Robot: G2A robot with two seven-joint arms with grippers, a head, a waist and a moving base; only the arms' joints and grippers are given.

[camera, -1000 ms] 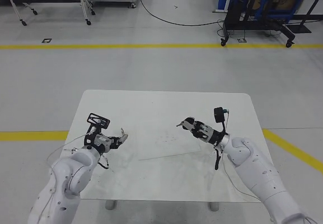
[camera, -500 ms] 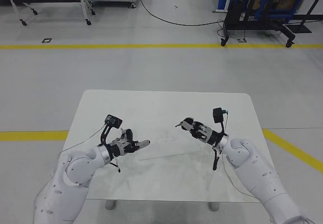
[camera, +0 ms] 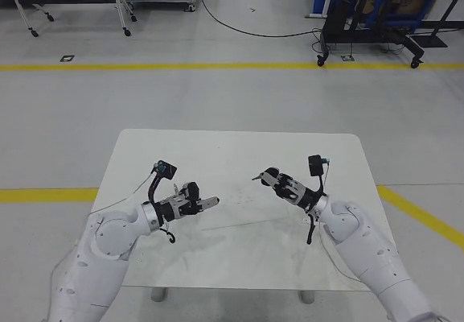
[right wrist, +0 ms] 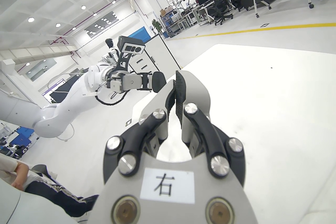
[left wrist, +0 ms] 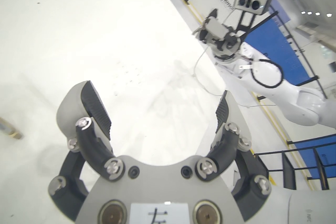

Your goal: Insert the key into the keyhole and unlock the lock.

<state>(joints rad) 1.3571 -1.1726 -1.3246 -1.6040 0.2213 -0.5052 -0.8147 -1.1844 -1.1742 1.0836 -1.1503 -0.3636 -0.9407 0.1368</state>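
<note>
Left claw [camera: 212, 201] hangs over the left-middle of the table [camera: 240, 149]. It is turned sideways toward the other arm, jaws spread wide, nothing between them. Likely placed as the receiving or steadying side, ready to take the lock. Its pads [left wrist: 95, 109] are black ribbed rubber set in smooth, curved grey metal fingers, with round silver screws at the joints. Table top is flat matt white with rounded corners and faint scuff marks mid-table. A thin faint line runs straight across the middle. Right claw [camera: 258, 176] is held over the right-middle, well apart from the left one, tip aimed at it, jaws pressed together pad to pad. A thin sliver seems to poke from its tip in the left wrist view. It may be the key pinched flat for insertion, but it is too small to tell. Cannot tell where the lock is. Judgement: task at its start, nothing inserted yet.
</note>
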